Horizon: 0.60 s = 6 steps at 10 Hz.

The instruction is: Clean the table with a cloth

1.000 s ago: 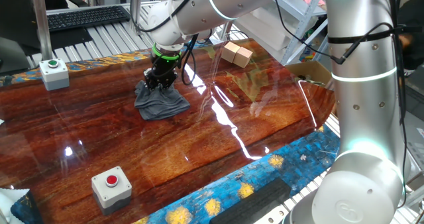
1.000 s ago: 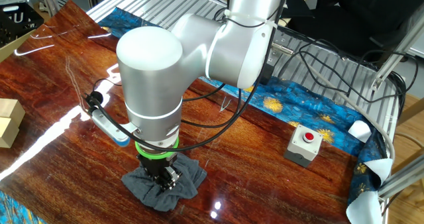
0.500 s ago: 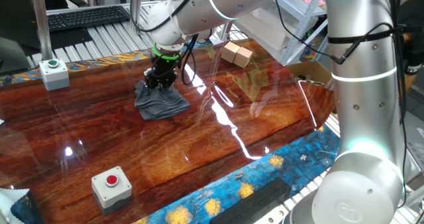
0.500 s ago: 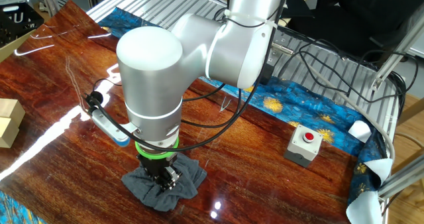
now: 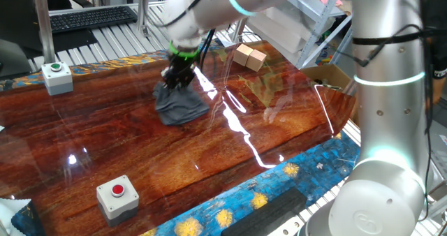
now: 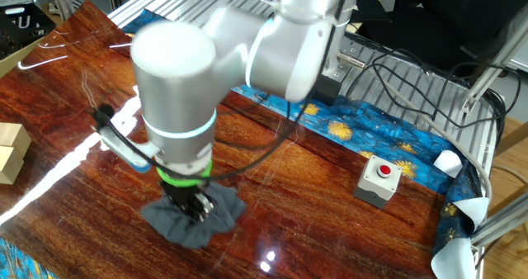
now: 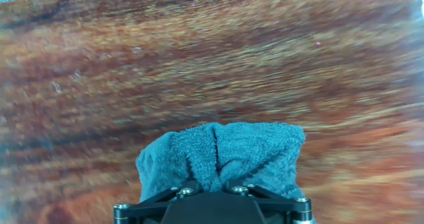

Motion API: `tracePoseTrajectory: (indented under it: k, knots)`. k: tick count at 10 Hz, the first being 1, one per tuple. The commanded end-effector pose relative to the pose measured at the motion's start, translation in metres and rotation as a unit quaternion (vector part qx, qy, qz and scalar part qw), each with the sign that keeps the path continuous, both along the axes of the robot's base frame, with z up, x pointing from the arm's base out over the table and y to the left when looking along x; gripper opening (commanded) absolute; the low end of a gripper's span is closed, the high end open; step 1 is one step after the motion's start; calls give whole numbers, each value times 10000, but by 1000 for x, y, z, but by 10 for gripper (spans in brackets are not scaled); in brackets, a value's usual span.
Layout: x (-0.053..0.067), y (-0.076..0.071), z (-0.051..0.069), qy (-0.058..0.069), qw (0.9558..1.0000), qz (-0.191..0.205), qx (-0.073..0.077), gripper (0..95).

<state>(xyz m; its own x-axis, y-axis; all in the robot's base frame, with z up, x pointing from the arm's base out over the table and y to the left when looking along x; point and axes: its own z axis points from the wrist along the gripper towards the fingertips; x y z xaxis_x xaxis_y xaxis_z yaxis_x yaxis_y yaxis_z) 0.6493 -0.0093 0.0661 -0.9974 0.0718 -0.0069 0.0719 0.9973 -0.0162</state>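
Hand view smears with motion as the gripper [image 5: 178,78], clamped on the bunched cloth [image 5: 181,105], has shifted it along the table [image 5: 293,117] since a moment ago, so wiping is likely underway.

the table [image 5: 230,149] is wood-grained, reddish-brown and highly glossy, throwing back bright streaks of light. its edge [image 5: 279,187] looks painted in blue and yellow. the cloth [image 7: 222,154] is soft, looped terry fabric, matt grey-blue, bunched in folds. the arm [image 6: 177,81] has a smooth satin silver shell, like painted metal or plastic. the bench [image 5: 105,37] behind is ribbed grey metal. the button box [image 5: 117,197] seems matt grey plastic with a shiny red cap. two small blocks [image 5: 249,56] look like plain cardboard or pale wood.
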Motion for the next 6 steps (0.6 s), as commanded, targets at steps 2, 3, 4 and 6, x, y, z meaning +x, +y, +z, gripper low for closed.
tracePoseTrajectory:
  k: [2, 3, 4, 6]
  knots:
    - [-5, -27, -15, -141, 9995, 268, -86, 0]
    - [-6, -32, -17, -145, 9993, 322, -90, 0]
    - [-6, -36, -19, -155, 9991, 376, -111, 0]
    - [-6, -36, -20, -145, 9991, 374, -130, 0]
